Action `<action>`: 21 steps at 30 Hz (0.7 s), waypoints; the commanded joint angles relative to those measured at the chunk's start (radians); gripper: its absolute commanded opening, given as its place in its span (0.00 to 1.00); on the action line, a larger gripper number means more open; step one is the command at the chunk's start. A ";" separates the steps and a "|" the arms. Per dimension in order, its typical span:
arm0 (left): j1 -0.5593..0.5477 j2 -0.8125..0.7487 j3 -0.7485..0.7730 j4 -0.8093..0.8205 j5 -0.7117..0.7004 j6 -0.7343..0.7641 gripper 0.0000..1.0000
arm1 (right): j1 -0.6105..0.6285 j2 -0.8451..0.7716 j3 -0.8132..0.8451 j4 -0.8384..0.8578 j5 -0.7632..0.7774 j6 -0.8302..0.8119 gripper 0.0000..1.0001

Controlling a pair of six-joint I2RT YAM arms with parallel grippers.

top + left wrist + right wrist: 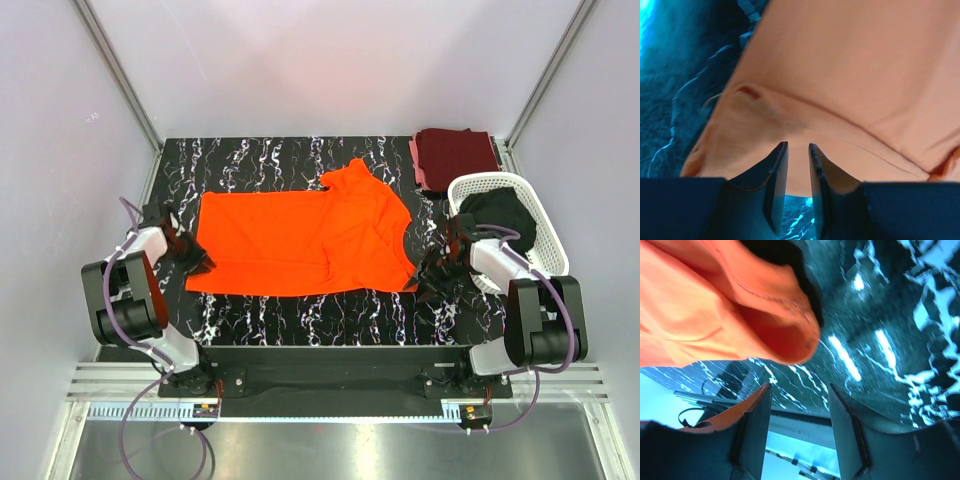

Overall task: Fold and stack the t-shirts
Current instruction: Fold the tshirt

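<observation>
An aluminium rail point(340, 385) runs along the near edge, in front of a black surface point(300, 320) veined with white and closed in by pale walls point(330, 60). The orange t-shirt point(290, 240) lies spread across the middle. Its long axis runs left to right, with the straight hem to the left, the shoulders to the right and one sleeve pointing far. The left fingers point(777, 170) stand at its near-left corner with only a narrow slit between them. The hem's edge lies in that slit, but I cannot tell whether it is pinched. The right fingers point(757, 425) are wide apart at the near-right corner, with a curled fold of orange cloth just beyond their tips, not between them. Further right, the black t-shirt point(497, 208) sits in a white basket point(545, 225). The maroon t-shirt point(455, 155) lies folded at the far right corner.
</observation>
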 commanded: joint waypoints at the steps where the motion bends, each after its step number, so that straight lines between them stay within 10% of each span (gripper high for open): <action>1: 0.032 0.012 -0.030 0.038 0.030 -0.049 0.28 | -0.002 -0.010 -0.021 0.117 -0.030 0.019 0.56; 13: 0.050 0.058 -0.021 0.031 0.016 -0.049 0.27 | -0.002 0.102 0.025 0.190 0.059 0.034 0.47; 21: 0.063 0.097 -0.010 0.023 -0.041 -0.060 0.27 | -0.002 0.068 0.047 0.064 0.225 0.043 0.03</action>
